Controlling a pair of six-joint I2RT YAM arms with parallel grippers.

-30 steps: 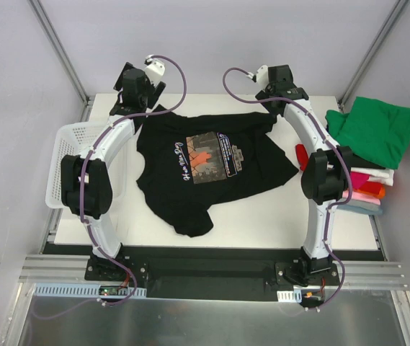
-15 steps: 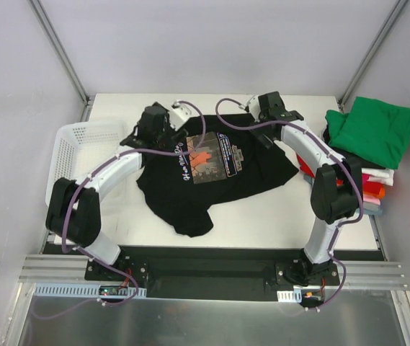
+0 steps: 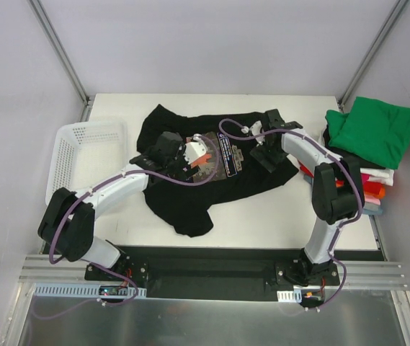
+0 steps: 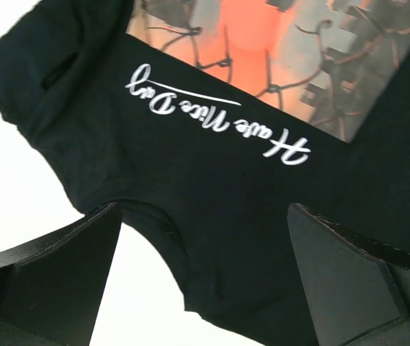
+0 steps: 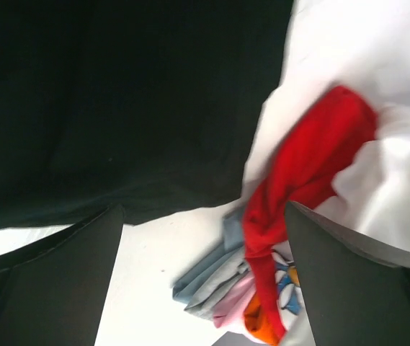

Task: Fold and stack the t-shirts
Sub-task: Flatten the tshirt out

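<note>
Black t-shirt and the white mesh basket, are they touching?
Apart. The top external view shows a strip of bare white table between the black t-shirt and the white mesh basket.

White table [image 3: 262,216], grey walls [image 3: 212,43], metal frame posts [image 3: 59,49]

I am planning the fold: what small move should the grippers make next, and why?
Probably lower both and pinch the black t-shirt. It lies spread, unfolded, print up; the left gripper hovers open by the print, the right gripper open over its right edge. Neither holds anything.
</note>
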